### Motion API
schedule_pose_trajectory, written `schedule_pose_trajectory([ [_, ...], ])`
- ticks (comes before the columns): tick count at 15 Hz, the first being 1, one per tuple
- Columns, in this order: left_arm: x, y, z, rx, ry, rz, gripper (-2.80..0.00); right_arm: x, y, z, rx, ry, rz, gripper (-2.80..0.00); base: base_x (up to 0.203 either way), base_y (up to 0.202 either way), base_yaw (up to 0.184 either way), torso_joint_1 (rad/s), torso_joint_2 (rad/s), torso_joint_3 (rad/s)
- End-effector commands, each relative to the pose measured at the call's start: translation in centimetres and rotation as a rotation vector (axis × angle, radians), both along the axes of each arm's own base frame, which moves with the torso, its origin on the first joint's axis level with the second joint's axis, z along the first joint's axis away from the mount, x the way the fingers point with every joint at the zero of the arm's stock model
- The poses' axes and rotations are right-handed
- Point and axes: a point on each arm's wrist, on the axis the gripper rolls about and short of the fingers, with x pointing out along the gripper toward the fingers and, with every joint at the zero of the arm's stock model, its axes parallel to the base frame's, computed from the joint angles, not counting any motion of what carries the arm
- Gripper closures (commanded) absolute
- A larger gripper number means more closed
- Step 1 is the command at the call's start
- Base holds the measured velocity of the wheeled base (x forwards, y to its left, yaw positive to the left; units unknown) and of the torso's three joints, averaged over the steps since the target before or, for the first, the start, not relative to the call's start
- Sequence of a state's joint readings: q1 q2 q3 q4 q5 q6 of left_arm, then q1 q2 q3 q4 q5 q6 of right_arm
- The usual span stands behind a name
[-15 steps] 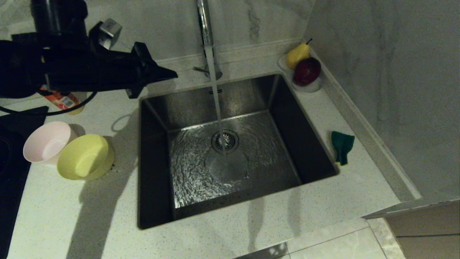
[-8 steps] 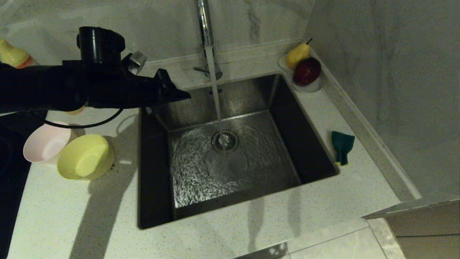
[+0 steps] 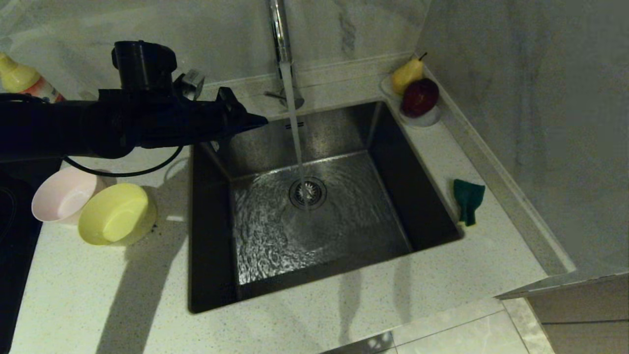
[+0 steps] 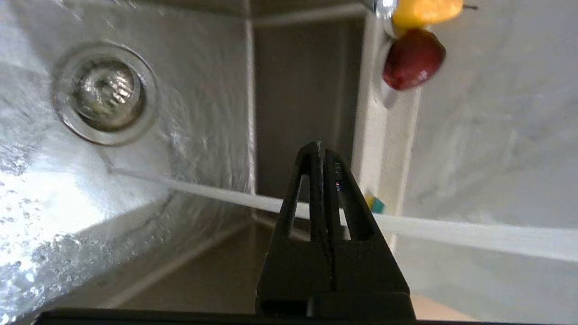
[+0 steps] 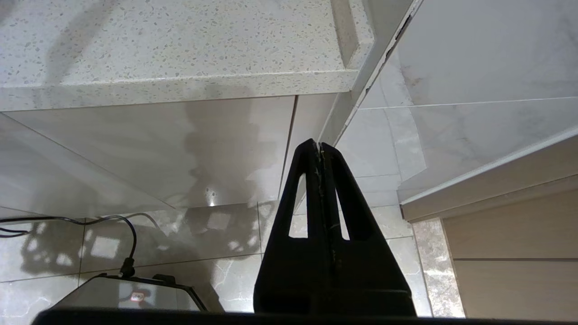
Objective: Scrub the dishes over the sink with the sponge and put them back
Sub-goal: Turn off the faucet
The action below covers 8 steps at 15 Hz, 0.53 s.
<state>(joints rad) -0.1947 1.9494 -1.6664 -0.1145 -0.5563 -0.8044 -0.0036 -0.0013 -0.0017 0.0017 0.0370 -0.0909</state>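
Note:
My left gripper [image 3: 263, 119] [image 4: 321, 146] is shut and empty, held level over the back left corner of the steel sink [image 3: 211, 236], pointing at the water stream. Two dishes sit on the counter left of the sink: a pale pink bowl [image 3: 61, 195] and a yellow bowl [image 3: 115, 214], touching each other. The sponge [image 3: 467, 199] [image 4: 375, 204], green side up, lies on the counter right of the sink. My right gripper [image 5: 319, 146] is shut and empty, parked low beside the counter front, out of the head view.
Water runs from the chrome tap [image 3: 277, 29] onto the drain strainer [image 3: 307, 192] [image 4: 106, 92]. A white dish [image 3: 425, 118] with a pear [image 3: 407, 73] and a dark red fruit [image 3: 419, 97] stands at the back right corner. A bottle [image 3: 24, 81] stands back left. A dark hob [image 3: 10, 236] lies at the left edge.
My left arm has swung right and a little down, from over the counter behind the bowls to over the sink's back left corner. The bottle's top is uncovered now, its lower part hidden. Nothing else moved.

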Motion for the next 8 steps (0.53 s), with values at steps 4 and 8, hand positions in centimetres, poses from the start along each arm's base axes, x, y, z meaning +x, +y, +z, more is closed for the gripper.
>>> schedule_pose_trajectory([
  [4, 0.9, -0.2, 0.1, -0.017, -0.011, -0.009, 0.00, 0.0, 0.0, 0.0, -0.001, 0.000, 0.001, 0.00, 0.000, 0.000, 0.000, 0.000, 0.00, 0.000],
  [8, 1.7, -0.4, 0.8, -0.053, -0.029, -0.004, 0.00, 0.0, 0.0, 0.0, -0.001, 0.000, 0.001, 0.00, 0.000, 0.000, 0.000, 0.000, 0.00, 0.000],
])
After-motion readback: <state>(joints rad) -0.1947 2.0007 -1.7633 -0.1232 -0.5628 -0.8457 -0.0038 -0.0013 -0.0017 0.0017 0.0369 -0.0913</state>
